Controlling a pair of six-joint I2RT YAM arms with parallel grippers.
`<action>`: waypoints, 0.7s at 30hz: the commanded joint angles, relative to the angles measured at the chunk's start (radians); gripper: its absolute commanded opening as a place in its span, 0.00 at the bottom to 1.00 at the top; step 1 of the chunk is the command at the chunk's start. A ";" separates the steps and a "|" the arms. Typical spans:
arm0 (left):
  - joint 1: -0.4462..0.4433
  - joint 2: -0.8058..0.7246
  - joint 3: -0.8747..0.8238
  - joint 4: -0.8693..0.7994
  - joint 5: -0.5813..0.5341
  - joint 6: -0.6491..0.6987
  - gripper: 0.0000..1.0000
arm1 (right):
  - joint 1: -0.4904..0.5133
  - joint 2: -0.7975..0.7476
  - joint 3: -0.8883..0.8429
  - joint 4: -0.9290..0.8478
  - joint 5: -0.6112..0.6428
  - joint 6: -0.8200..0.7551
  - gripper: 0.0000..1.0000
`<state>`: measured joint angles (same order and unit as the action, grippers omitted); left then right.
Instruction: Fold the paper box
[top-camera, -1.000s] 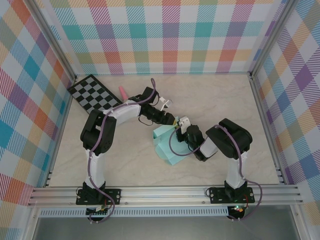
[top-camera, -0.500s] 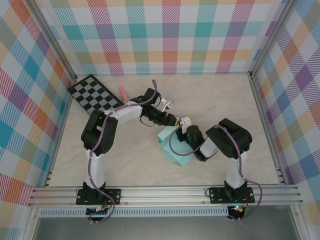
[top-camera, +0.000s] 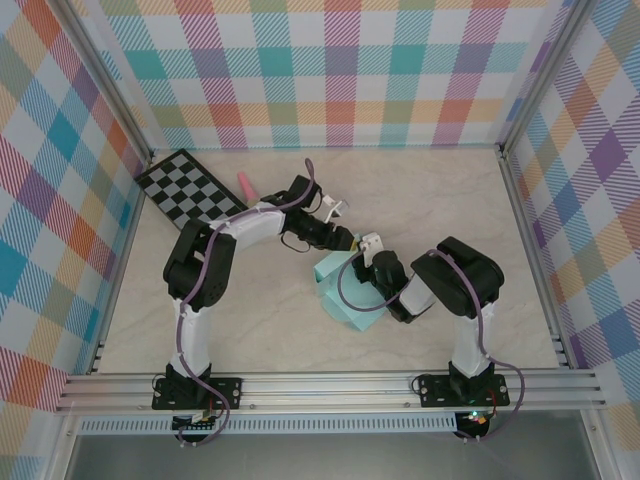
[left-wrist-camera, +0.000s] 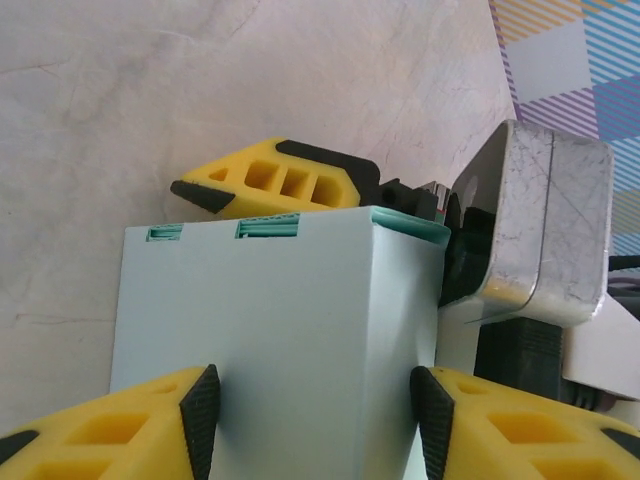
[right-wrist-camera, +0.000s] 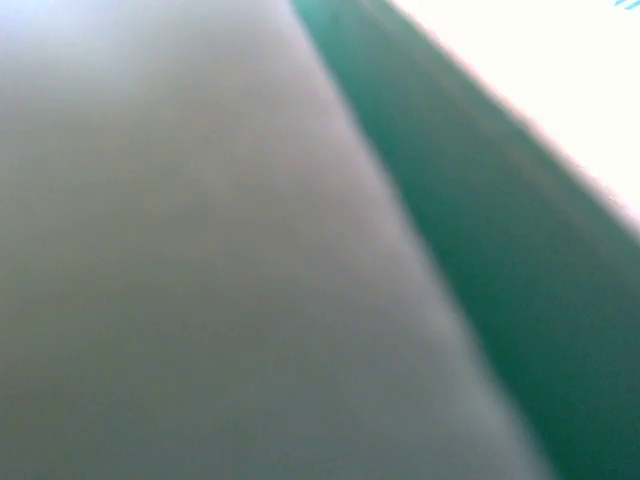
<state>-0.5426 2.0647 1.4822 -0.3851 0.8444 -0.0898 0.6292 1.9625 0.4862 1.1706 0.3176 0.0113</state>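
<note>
Mint paper box (left-wrist-camera: 270, 330) clamped between left end effector (left-wrist-camera: 312, 412) fingers; right end effector (top-camera: 372, 262) at far edge, state unclear.

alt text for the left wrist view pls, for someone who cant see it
A pale mint paper box stands between the left gripper's two yellow, black-tipped fingers, a panel facing the camera. One yellow finger of the right gripper reaches over the box's far top edge, with a marbled beige table behind.

A laboratory test cell is indicated: a marble-look table (top-camera: 420, 190) is enclosed by aluminium rails (top-camera: 330, 385) and checked fabric walls (top-camera: 330, 70).
</note>
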 joint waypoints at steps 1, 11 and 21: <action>-0.060 0.043 -0.029 -0.105 0.088 -0.002 0.54 | -0.009 0.014 0.027 -0.018 0.059 0.014 0.37; -0.064 0.056 -0.021 -0.106 0.103 -0.002 0.54 | -0.010 -0.002 0.038 -0.046 0.046 -0.006 0.00; -0.067 0.057 -0.028 -0.116 0.083 0.015 0.53 | -0.013 -0.033 0.018 -0.019 -0.044 -0.011 0.37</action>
<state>-0.5423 2.0750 1.4837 -0.3622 0.8593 -0.0940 0.6231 1.9549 0.4904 1.1511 0.3168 0.0116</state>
